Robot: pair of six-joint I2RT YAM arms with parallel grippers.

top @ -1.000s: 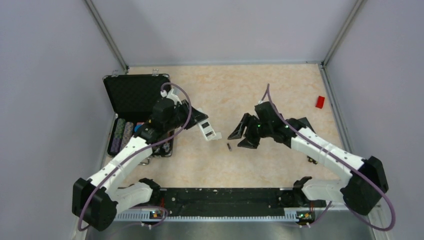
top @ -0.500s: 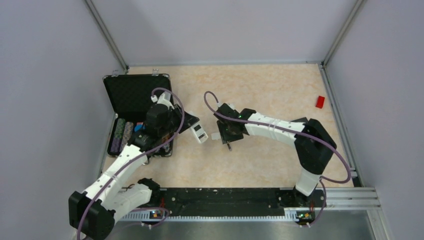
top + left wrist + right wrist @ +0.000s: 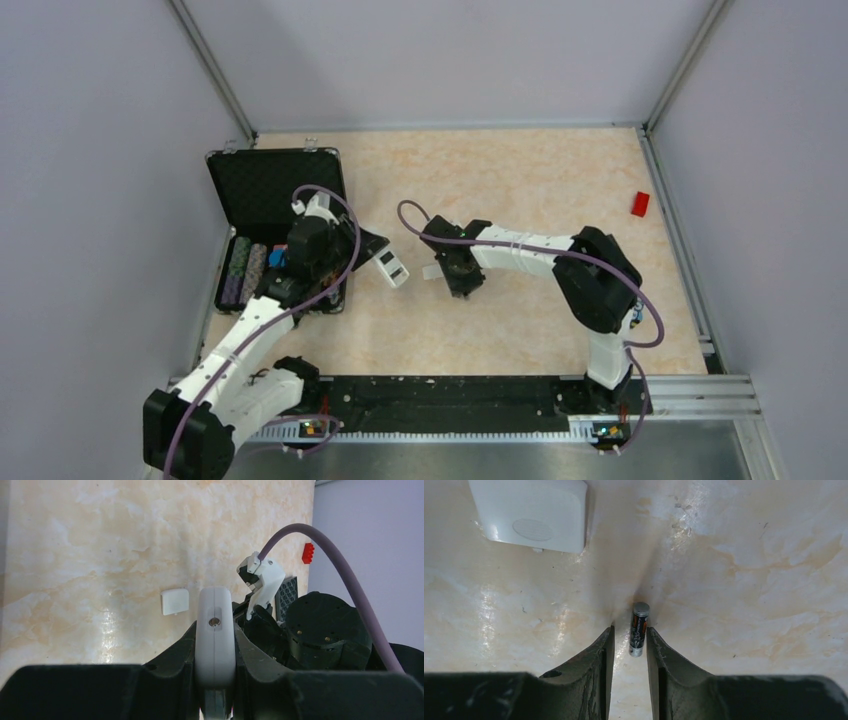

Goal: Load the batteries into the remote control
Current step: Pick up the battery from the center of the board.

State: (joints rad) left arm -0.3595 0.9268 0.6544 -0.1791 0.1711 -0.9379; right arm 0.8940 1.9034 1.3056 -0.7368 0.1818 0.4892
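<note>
My left gripper [image 3: 378, 252] is shut on the white remote control [image 3: 394, 268], holding it by its sides just right of the black case. In the left wrist view the remote [image 3: 215, 605] stands edge-on between my fingers [image 3: 192, 645]. My right gripper [image 3: 462, 278] points down at the table in the middle. In the right wrist view it [image 3: 630, 632] is open, with one slim dark battery [image 3: 639, 628] lying on the table between the fingertips, against the right one. The battery is hidden under the gripper in the top view. No second battery is in view.
The small white cover piece [image 3: 431, 271] lies between the two grippers and also shows in the right wrist view [image 3: 529, 515]. An open black case [image 3: 275, 185] with colourful chips [image 3: 243, 272] stands at the left. A red block [image 3: 640, 203] lies at the far right.
My right arm swung left across the table and lowered its open gripper over the battery. My left arm drew the remote back a little toward the case.
</note>
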